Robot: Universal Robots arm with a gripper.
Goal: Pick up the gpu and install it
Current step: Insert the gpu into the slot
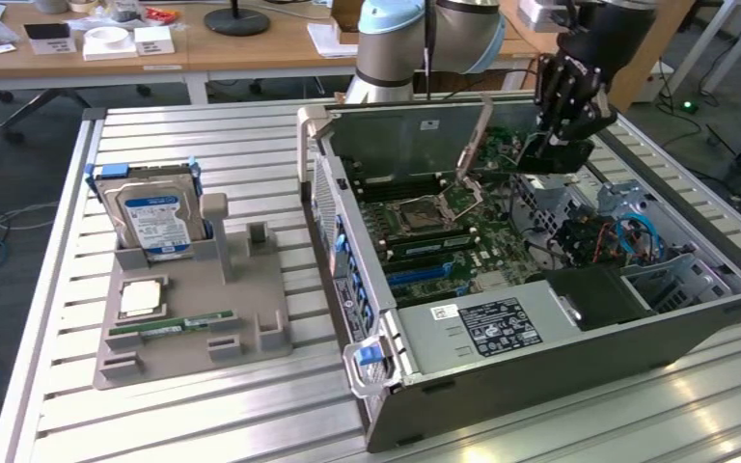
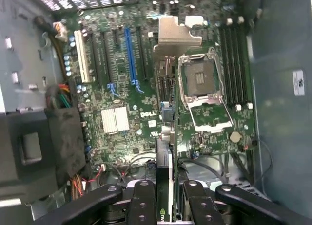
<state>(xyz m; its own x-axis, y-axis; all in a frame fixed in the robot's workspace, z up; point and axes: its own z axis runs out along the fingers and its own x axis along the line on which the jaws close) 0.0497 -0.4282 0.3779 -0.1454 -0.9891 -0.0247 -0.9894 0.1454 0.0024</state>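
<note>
Over the motherboard [image 2: 122, 88], downward hand [image 2: 168, 187] around the edge-on gpu [image 2: 165, 152]

We see the gpu [image 2: 165, 176] edge-on, thin and dark. It hangs, gripped at one end, over the motherboard [image 2: 122, 88].

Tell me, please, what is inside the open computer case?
The motherboard with its open processor socket, cables, and the gpu gripped edge-on by the claw. The card hides the strip of board behind it.
</note>
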